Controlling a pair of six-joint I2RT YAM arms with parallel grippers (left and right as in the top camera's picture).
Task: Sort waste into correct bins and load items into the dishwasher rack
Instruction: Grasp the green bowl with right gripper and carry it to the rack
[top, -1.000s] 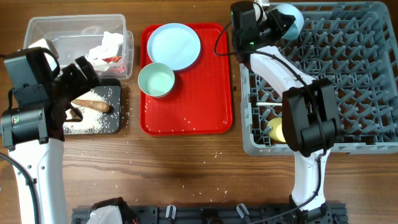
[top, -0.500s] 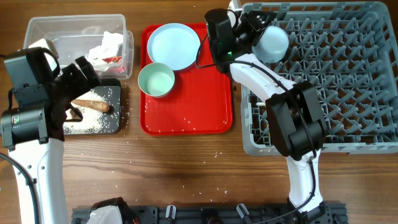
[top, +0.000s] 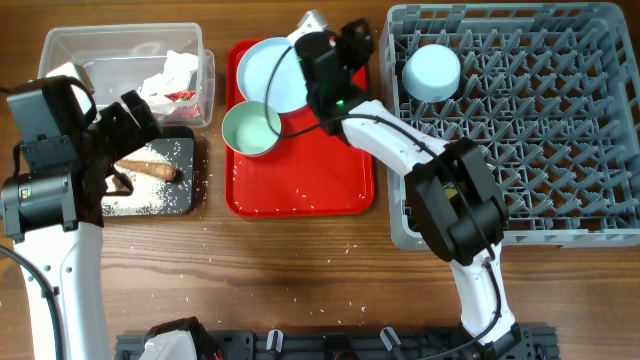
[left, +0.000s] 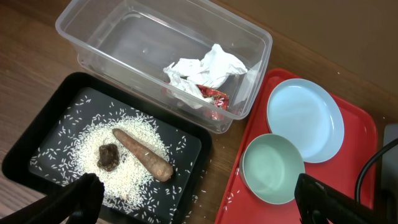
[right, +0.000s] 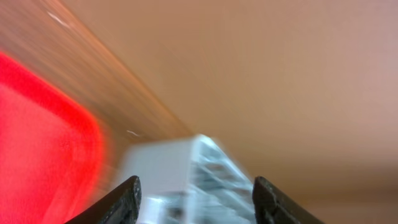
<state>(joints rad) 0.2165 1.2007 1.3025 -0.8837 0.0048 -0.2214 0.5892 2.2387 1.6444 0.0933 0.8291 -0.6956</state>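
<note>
The small pale blue bowl (top: 432, 70) lies upside down in the far-left corner of the grey dishwasher rack (top: 520, 225). My right gripper (top: 352, 38) (right: 196, 205) hangs open and empty over the far right edge of the red tray (top: 300, 190), beside the blue plate (top: 272, 72) (left: 305, 119). In front of the plate sits the green bowl (top: 251, 128) (left: 272, 168). The clear tub (top: 110, 50) (left: 124, 43) holds a napkin (left: 208, 67) and a red wrapper (left: 216, 98). My left gripper (top: 125, 148) (left: 202, 205) stands wide open above the black tray (left: 37, 146), which holds rice, a brown stick (left: 144, 155) and a lump (left: 108, 157).
Rice grains lie scattered on the red tray's front part and on the wood in front of it. The right wrist view is motion-blurred, showing the rack's corner (right: 186, 174) and the red tray (right: 43, 124). The right arm (top: 455, 200) reaches across the rack's left edge.
My right gripper has let go of the small blue bowl in the rack, opened, and swung left to the red tray's far edge. The left arm has not moved.
</note>
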